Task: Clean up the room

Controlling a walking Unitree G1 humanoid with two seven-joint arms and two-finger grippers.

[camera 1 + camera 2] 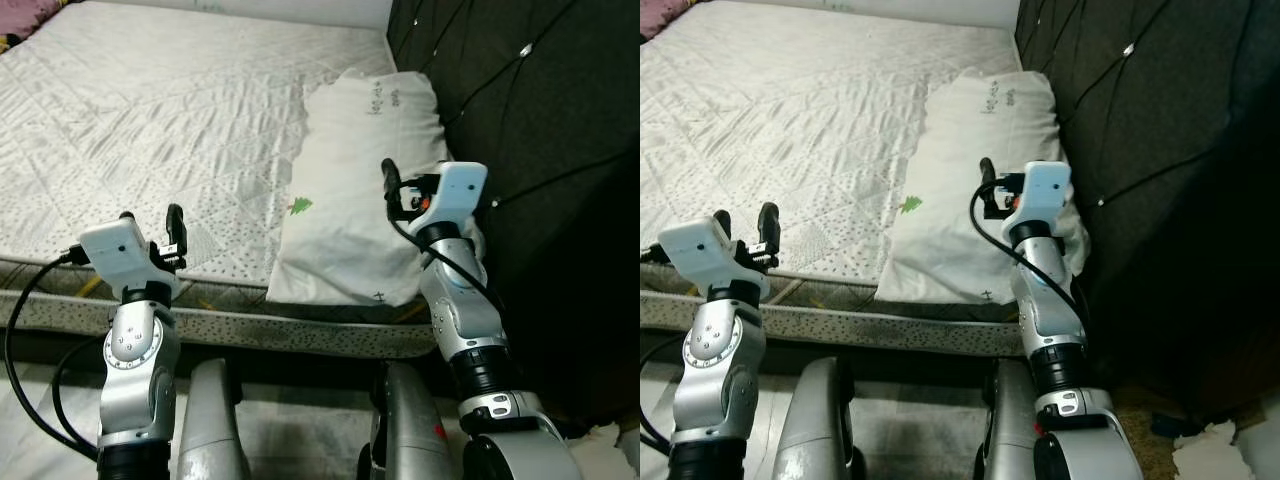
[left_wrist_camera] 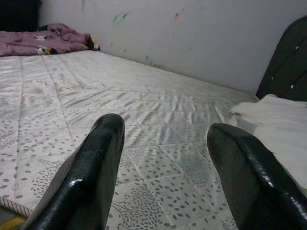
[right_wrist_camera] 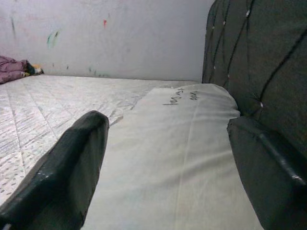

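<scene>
Mattress (image 1: 150,110): bare, white, quilted in diamonds with a small dotted print; it spans the left and far part of the scene.
Bed frame edge (image 1: 250,325): speckled strip along the mattress's near side.
Headboard (image 1: 530,110): dark, tufted, with shiny buttons, upright on the right.
Wall (image 2: 192,33): pale, at the far side of the bed, with small green and red smudges.
Floor (image 1: 1200,440): light near the bed frame; torn white scraps lie at the near right.
</scene>
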